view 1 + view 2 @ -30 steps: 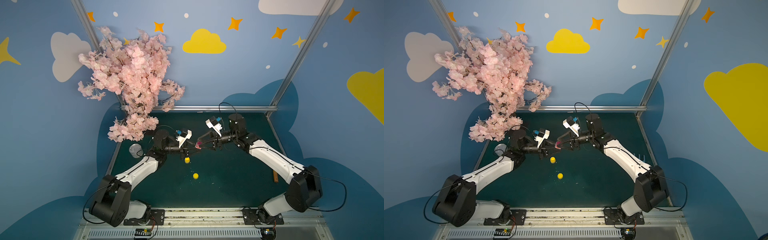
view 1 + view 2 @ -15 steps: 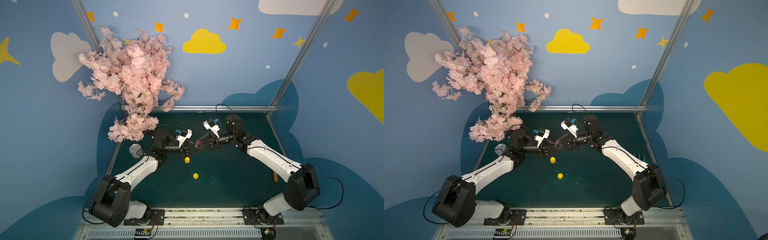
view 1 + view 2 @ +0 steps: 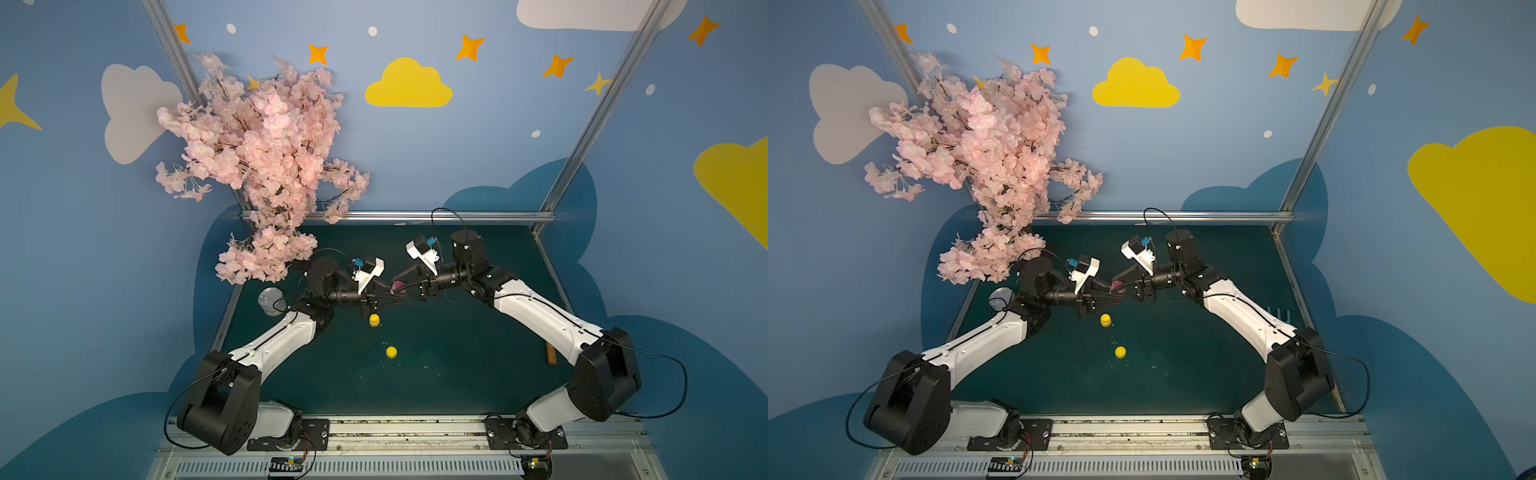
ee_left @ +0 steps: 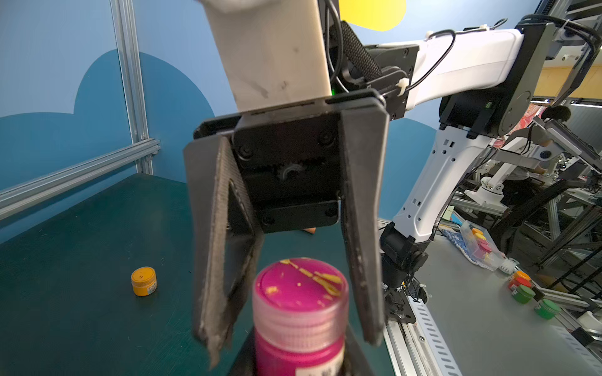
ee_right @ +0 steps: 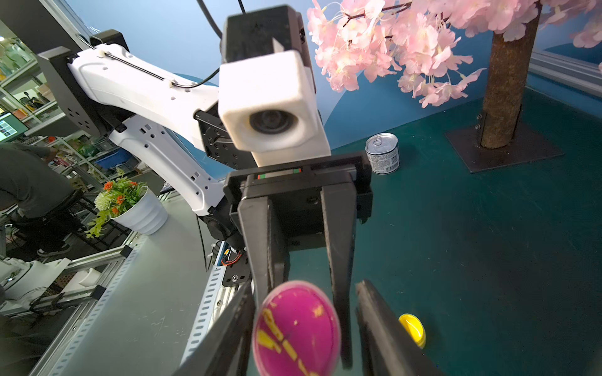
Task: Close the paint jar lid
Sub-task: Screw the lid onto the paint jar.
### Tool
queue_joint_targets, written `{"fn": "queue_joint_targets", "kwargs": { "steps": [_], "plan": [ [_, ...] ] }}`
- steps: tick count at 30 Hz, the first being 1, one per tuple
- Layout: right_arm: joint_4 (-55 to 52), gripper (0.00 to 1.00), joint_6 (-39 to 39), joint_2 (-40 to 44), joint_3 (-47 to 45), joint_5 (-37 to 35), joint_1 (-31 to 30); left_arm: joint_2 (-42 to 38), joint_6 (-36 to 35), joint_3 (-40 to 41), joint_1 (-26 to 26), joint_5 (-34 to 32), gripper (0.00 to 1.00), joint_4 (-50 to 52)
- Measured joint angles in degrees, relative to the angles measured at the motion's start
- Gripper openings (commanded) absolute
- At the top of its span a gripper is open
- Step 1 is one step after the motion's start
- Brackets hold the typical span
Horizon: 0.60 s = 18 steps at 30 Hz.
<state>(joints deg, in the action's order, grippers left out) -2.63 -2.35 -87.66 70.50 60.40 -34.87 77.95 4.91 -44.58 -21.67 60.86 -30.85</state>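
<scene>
Aloft, magenta paint jar (image 4: 298,356) gripped by left hand (image 3: 389,296), right hand (image 4: 290,335) parted around lid (image 4: 299,291)

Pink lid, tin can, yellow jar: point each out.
pink lid (image 4: 299,286): left wrist view, middle of its top face.
tin can (image 5: 382,159): right wrist view, its labelled side wall.
yellow jar (image 4: 143,283): left wrist view, its side.

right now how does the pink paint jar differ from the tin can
The pink paint jar is held off the table, roughly upright, in the left gripper; the tin can stands upright on the table, nothing touching it. The jar is pink with a yellow-streaked lid; the can is silver with a pull tab. Both are small and round, tops on.
</scene>
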Motion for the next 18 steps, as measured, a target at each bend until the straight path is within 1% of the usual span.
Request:
{"fn": "queue_joint_targets", "kwargs": {
  "steps": [4,8,14,16,18],
  "plan": [
    [0.0,0.51,0.1,0.4,0.0,-0.1,0.0,0.0,-0.1,0.0,0.0,0.0,0.29,0.0],
    [0.1,0.47,0.4,0.6,-0.2,-0.2,0.3,0.0,-0.2,0.0,0.0,0.0,0.29,0.1],
    [0.3,0.29,0.6,0.7,-0.2,-0.3,0.3,0.0,-0.5,-0.5,0.0,-0.2,0.28,0.8],
    [0.2,0.25,0.7,0.7,-0.2,-0.4,0.3,-0.1,-0.5,-0.6,0.0,-0.4,0.28,0.9],
    [0.3,0.22,0.5,0.7,-0.2,-0.5,0.3,-0.1,-0.6,-0.6,0.0,-0.7,0.28,0.9]
  ]
}}
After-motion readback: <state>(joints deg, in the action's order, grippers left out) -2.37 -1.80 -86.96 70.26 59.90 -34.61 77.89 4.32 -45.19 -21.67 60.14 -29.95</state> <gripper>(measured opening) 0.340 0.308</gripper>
